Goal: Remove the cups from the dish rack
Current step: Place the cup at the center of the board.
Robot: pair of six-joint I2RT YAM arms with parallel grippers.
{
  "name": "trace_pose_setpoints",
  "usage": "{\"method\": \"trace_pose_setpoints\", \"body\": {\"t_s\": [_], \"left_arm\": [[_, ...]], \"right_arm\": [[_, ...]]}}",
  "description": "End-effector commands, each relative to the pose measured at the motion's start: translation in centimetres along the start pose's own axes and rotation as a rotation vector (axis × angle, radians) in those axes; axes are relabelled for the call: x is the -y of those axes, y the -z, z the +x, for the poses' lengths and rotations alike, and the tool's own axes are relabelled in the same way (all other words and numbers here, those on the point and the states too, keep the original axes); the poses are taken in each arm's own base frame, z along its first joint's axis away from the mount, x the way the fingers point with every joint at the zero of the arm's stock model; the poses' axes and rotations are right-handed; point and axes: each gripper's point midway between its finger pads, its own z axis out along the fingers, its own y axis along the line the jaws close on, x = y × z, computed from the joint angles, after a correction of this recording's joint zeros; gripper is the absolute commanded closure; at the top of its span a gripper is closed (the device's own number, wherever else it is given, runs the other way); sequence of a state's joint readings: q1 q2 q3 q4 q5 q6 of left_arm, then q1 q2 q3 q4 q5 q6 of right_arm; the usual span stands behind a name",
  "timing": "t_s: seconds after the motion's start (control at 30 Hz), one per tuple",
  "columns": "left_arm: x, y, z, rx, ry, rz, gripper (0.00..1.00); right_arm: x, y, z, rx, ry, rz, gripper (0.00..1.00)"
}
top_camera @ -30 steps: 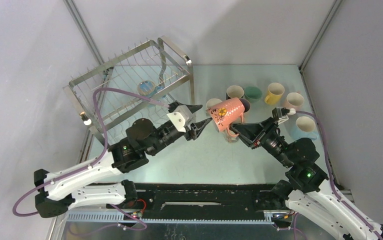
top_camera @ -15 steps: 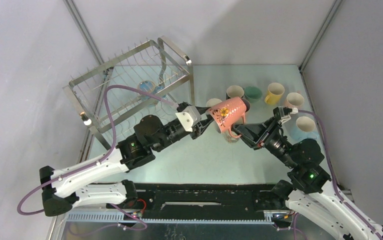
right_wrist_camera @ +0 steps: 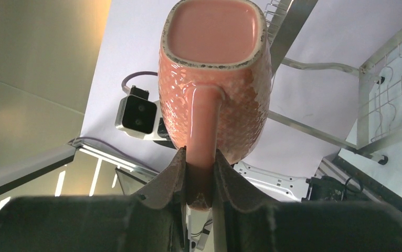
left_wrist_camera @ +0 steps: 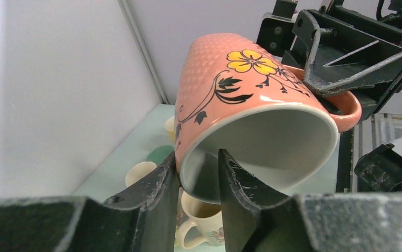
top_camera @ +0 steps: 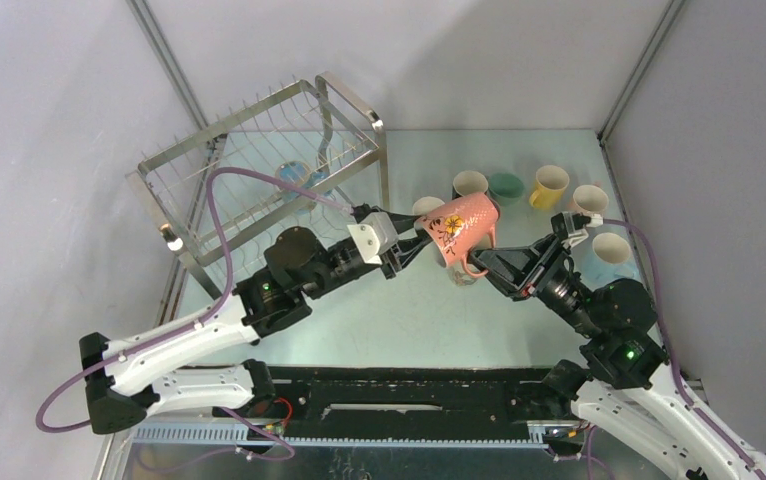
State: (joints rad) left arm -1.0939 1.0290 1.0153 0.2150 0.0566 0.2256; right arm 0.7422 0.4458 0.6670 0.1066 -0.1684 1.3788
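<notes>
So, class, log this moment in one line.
salmon-pink ceramic mug with yellow flower: aloft | right fingers: clamped on handle | left fingers: astride rim

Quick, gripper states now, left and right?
Left gripper: fingers straddle the rim of the salmon-pink flowered ceramic mug; grip cannot be told.
Right gripper: shut on that mug's handle.

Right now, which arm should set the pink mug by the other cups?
Left, probably: right gripper clamps the pink mug by its handle; left gripper is closing on the rim to take it.
</notes>
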Motion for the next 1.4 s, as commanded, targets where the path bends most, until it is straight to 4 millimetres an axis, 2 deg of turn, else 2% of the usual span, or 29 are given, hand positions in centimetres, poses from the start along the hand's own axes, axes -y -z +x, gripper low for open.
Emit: {"method": "trace_pose_setpoints", "body": {"t_s": [0.0,0.33,0.57,0.67,0.8,0.93,1.03,1.2,1.37], "left_arm": [[-0.1,-0.2,-4.7,0.137,0.024,0.028,0.65],[0.4,-0.3,-5.7,0.175,0.045,0.075,0.69],[0.7,-0.5,-6.4,0.195,0.059,0.091,0.75],[0.8,-0.6,-6.5,0.199,0.072,0.097,0.8],[0.6,-0.9,-6.4,0.193,0.118,0.08,0.99],[-1.0,-1.4,-5.4,0.157,0.214,-0.028,1.0],[-1.6,-1.5,-4.1,0.127,0.282,-0.084,1.0],[-2.0,-1.0,-3.4,0.134,0.333,-0.124,1.0],[-1.8,-1.0,-3.0,0.132,0.38,-0.127,1.0]], "right_arm": [[-5.8,1.0,-0.2,-0.003,0.008,-0.169,1.0],[-5.3,0.7,-0.1,-0.004,0.003,-0.146,1.0],[-4.7,0.8,0.0,-0.003,-0.01,-0.122,1.0],[-4.5,0.8,0.0,-0.004,-0.017,-0.111,1.0],[-3.9,0.8,0.0,0.001,-0.028,-0.083,1.0],[-2.7,0.5,-0.2,0.012,-0.029,-0.037,1.0],[-1.7,0.4,-0.4,0.025,-0.015,0.003,0.85],[-0.1,0.7,-1.0,0.066,0.023,0.068,0.49],[1.0,1.0,-1.6,0.1,0.052,0.113,0.31]]}}
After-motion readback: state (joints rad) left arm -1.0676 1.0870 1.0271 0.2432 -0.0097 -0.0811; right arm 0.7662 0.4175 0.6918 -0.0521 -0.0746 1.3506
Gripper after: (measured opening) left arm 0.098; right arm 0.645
